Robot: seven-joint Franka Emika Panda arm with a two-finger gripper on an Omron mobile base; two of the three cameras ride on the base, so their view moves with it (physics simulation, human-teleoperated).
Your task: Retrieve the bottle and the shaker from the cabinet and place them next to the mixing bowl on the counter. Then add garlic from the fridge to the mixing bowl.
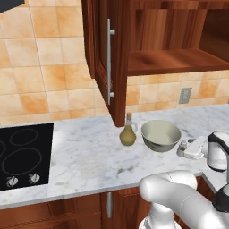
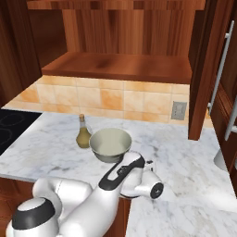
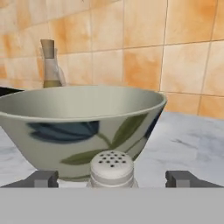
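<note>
Pale shaker (image 3: 111, 168), perforated cap, beside leaf-patterned bowl (image 3: 78, 127)

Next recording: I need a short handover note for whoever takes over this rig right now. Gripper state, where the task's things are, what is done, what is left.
Gripper: open, fingertips on either side of the shaker, not gripping it.
Shaker: upright on the counter, just in front of the mixing bowl.
Bottle: upright on the counter, close beside the bowl, on its stove side.
Cabinet: door open, visible shelf bare.
Done: bottle and shaker both placed by the bowl.
Left: pull the arm back clear of the shaker, fetch garlic from the fridge, put it in the bowl.
</note>
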